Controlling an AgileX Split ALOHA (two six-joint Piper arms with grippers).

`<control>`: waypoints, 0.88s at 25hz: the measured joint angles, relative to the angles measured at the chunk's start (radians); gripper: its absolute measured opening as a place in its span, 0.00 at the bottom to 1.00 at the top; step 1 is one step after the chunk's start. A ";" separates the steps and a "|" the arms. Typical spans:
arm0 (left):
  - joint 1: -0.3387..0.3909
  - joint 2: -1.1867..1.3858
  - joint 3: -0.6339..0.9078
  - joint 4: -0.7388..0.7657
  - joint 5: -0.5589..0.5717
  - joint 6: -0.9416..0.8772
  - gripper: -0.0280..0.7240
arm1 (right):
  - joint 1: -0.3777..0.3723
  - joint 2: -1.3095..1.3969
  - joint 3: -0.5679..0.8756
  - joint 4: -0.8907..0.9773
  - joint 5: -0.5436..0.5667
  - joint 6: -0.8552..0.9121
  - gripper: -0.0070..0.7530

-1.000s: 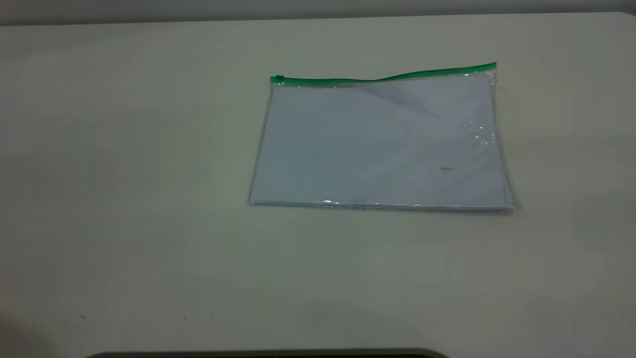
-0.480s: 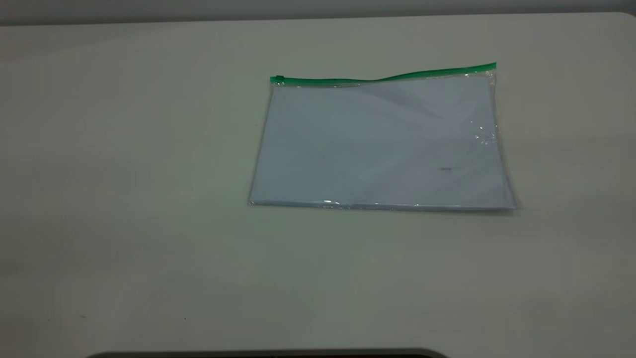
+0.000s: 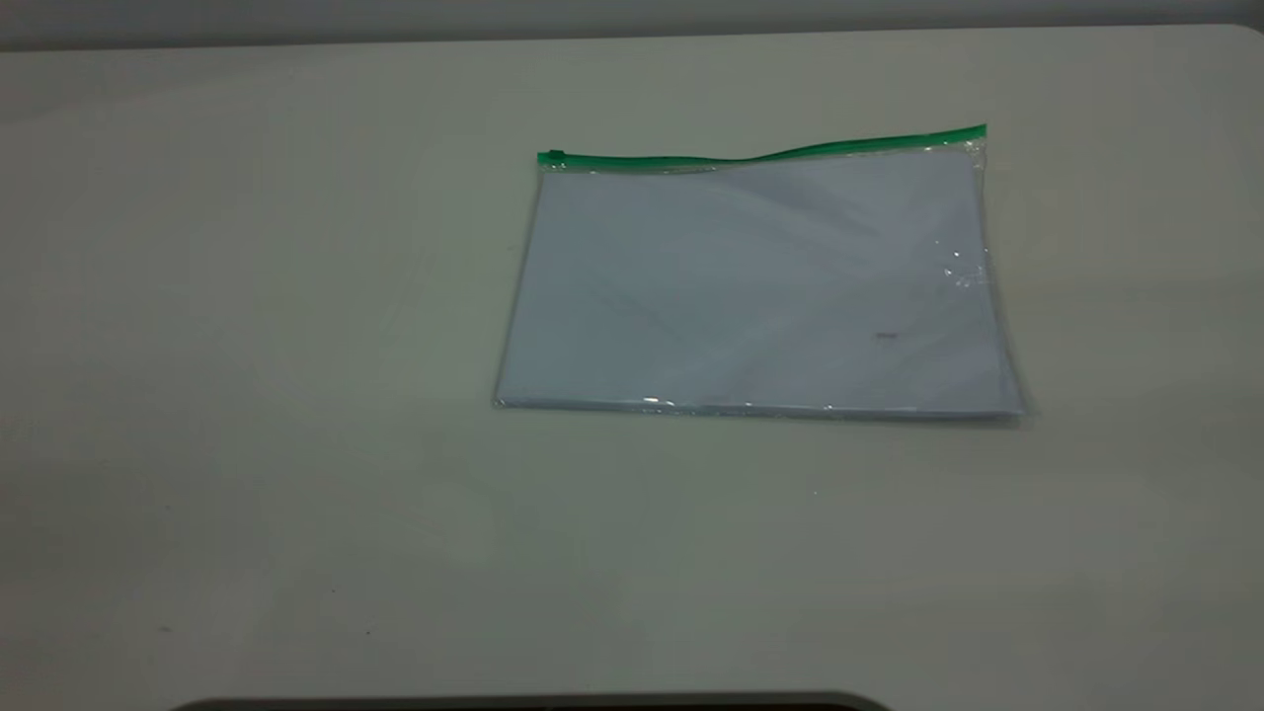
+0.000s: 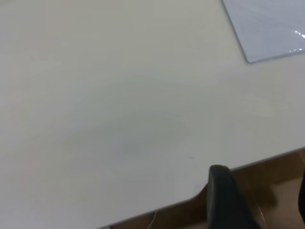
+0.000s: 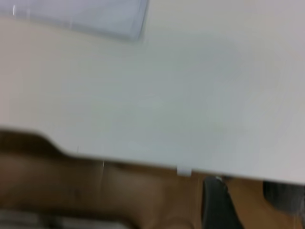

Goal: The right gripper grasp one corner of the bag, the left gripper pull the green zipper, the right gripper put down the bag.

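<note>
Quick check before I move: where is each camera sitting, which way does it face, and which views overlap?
Exterior: raised, looking down across the table at the bag and its green zipper; no arm shows.
Left wrist: off the table edge, facing one bag corner; a dark finger shows.
Right wrist: off the table edge, facing another corner; a dark finger shows.
All three share the bag.

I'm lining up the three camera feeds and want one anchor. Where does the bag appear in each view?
Exterior view: the bag lies flat on the table, right of centre, its green zipper along the far edge.
Left wrist view: only one clear corner of it shows, at the picture's edge.
Right wrist view: only one clear corner shows, at the picture's edge.
Shared landmark: the table's near edge.
</note>
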 joint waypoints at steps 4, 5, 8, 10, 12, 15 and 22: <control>0.011 -0.011 0.000 0.000 0.001 -0.001 0.61 | -0.028 -0.189 0.000 0.000 0.005 0.000 0.60; 0.027 -0.013 0.000 0.000 0.001 -0.001 0.61 | -0.028 -0.242 0.000 -0.001 0.006 0.000 0.60; 0.124 -0.014 0.000 0.000 0.001 -0.001 0.61 | -0.029 -0.352 0.000 -0.001 0.012 0.000 0.60; 0.183 -0.017 0.000 0.000 0.001 -0.001 0.61 | -0.029 -0.362 0.000 -0.002 0.019 0.000 0.60; 0.227 -0.022 0.000 0.000 0.001 -0.001 0.61 | -0.029 -0.362 0.000 -0.003 0.019 0.000 0.60; 0.265 -0.023 0.000 0.000 0.001 -0.001 0.61 | -0.029 -0.362 0.000 -0.003 0.019 0.000 0.60; 0.259 -0.023 0.000 0.000 0.001 -0.001 0.61 | -0.029 -0.362 0.000 -0.003 0.019 0.000 0.60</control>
